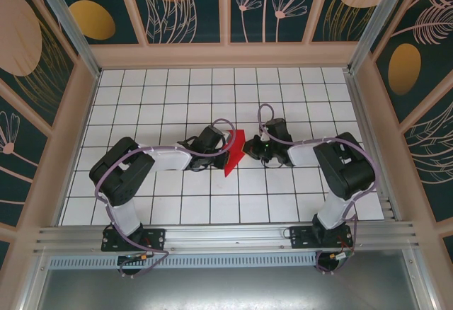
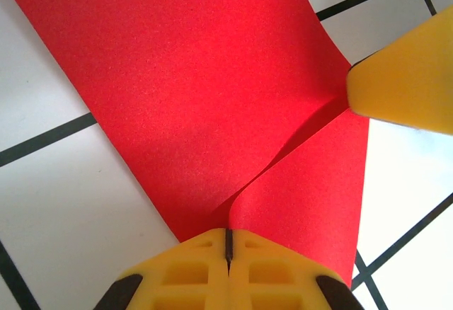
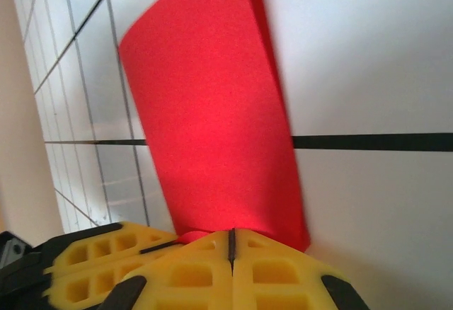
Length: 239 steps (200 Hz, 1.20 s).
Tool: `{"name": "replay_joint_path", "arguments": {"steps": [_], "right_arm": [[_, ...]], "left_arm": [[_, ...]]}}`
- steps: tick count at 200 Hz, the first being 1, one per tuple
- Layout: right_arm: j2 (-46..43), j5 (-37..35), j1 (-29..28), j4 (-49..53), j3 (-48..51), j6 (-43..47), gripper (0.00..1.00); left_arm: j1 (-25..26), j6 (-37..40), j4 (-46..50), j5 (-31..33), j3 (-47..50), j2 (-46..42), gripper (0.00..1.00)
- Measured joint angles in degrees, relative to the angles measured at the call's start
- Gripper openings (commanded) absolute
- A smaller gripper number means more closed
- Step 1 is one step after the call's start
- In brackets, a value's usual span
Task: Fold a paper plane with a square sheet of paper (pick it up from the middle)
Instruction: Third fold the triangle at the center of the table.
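Top external: the red sheet (image 1: 234,153) sits between left claw (image 1: 225,148) and right claw (image 1: 248,151), their tips hidden. Left wrist: pads (image 2: 191,271) together, clamped on the sheet's near edge. Right wrist: pads (image 3: 191,274) pinched on its blurred near end.

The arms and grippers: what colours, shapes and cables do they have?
Both the left arm and the right arm have bulky black housings joined by white links, on black base plates. A lilac-grey cable loops along each. The left gripper and right gripper have yellow fingers with moulded square pockets.
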<state>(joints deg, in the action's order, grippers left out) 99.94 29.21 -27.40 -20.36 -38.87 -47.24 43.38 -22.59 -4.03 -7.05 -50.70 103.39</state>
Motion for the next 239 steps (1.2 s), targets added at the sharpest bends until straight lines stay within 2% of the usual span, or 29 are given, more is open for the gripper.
{"name": "replay_joint_path", "arguments": {"steps": [74,147,221,239], "right_arm": [[1.4,-0.6,0.0,-0.2,0.0,0.1,0.07],[-2.4,1.3,-1.1,-0.5,0.0,0.2,0.07],[2.5,2.3,-2.2,-1.1,-0.3,0.3,0.05],[2.6,2.3,-2.2,-1.1,-0.3,0.3,0.05]], "left_arm": [[0.0,0.0,0.0,0.0,0.0,0.0,0.0],[0.0,0.0,0.2,0.0,-0.2,0.1,0.0],[0.0,0.0,1.1,0.0,-0.7,0.2,0.0],[0.0,0.0,2.0,0.6,-1.3,0.2,0.1]]}}
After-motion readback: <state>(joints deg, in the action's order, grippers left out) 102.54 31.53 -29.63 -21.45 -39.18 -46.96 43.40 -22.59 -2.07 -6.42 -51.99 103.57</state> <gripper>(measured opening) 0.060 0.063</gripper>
